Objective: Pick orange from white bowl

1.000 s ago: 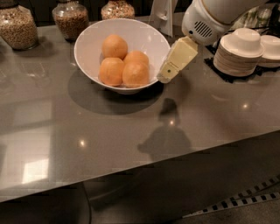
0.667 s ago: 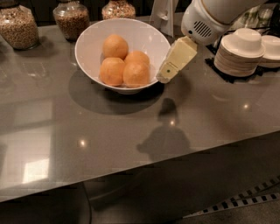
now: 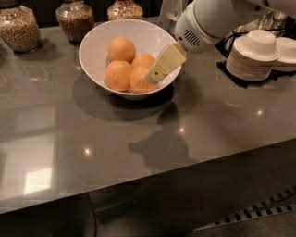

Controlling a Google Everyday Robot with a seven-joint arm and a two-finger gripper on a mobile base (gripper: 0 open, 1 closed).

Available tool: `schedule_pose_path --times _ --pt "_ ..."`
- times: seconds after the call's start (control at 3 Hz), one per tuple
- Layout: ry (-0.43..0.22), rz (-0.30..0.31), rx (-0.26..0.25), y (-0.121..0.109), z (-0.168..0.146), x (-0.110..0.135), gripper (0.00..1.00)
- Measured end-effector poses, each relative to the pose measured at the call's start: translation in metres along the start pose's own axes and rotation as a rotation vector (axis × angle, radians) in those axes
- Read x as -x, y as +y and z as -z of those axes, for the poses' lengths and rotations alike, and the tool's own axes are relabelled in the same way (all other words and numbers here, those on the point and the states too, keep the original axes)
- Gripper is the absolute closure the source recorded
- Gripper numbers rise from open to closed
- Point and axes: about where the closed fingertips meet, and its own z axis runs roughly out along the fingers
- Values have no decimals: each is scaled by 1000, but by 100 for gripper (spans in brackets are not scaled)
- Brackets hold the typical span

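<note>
The white bowl (image 3: pixel 95 53) stands on the grey counter at the back, left of centre. It holds oranges: one at the back (image 3: pixel 121 48), one at the middle right, one at the front left (image 3: pixel 118 75) and one at the front right (image 3: pixel 138 81). My gripper (image 3: pixel 155 74) reaches in from the right over the bowl's right rim, slanting down and left. Its cream tip lies against or just in front of the front right orange. The white arm housing (image 3: pixel 203 21) is above and to the right of the bowl.
Three glass jars of grains stand along the back: (image 3: pixel 16 28), (image 3: pixel 74 18), (image 3: pixel 125 8). A stack of small white dishes (image 3: pixel 252 55) sits on a dark mat at the right. The counter's front edge (image 3: pixel 138 178) runs across the lower part of the view.
My gripper has moved left, from just outside the bowl's right rim to over the rim and onto the front right orange. The oranges and bowl have not shifted.
</note>
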Motion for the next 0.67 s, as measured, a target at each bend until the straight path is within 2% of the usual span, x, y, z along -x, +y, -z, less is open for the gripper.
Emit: schedule_pose_path --times 0.33,0.67 --pt "-46 -87 -14 4 -20 18 0" --pt "-61 -171 8 10 -38 27 16"
